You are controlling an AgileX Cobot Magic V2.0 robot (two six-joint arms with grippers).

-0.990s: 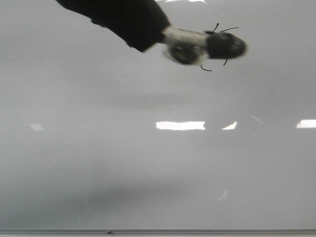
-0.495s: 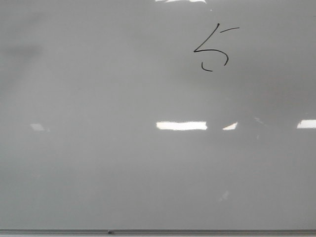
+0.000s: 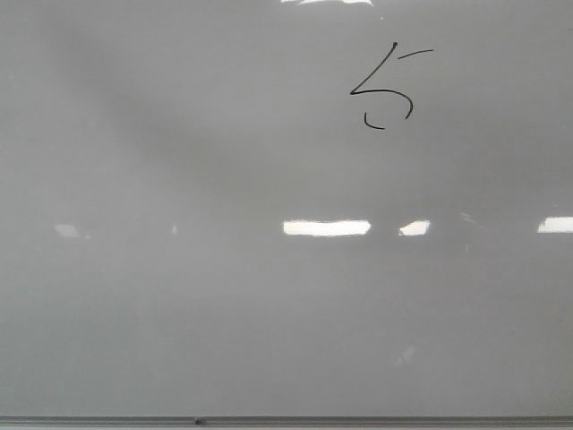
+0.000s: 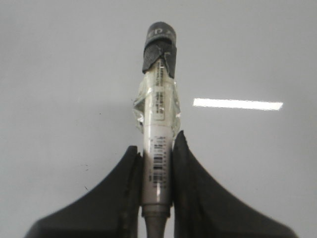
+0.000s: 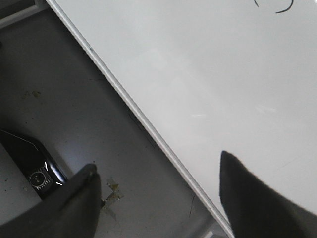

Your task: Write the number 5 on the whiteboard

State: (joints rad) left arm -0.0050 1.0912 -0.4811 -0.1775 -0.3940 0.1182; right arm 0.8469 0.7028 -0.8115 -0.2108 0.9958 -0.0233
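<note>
1. The whiteboard (image 3: 224, 296) fills the front view, glossy and pale grey, with a thin grey metal edge strip along its near side.
2. The number 5 (image 3: 387, 90) stands in thin black ink right of centre in the front view: a slanted stem, a short dash set apart at its top, and an open curved belly below.
3. Bright white rectangular reflections lie in a row across the middle of the board, well apart from the digit.
4. Neither arm shows in the front view.
5. In the left wrist view the left gripper (image 4: 157, 163) has its jaws closed on a marker (image 4: 157, 124), which stands up between the two black fingers; the marker has a pale labelled barrel, clear tape wrapped round its middle and black tape at its far end.
6. In the right wrist view the right gripper (image 5: 158, 193) has its jaws spread wide with nothing between them.
7. That view looks down on the board's edge strip, with a dark floor (image 5: 74, 109) beside it and part of the digit's belly just visible at the picture's edge.
</note>
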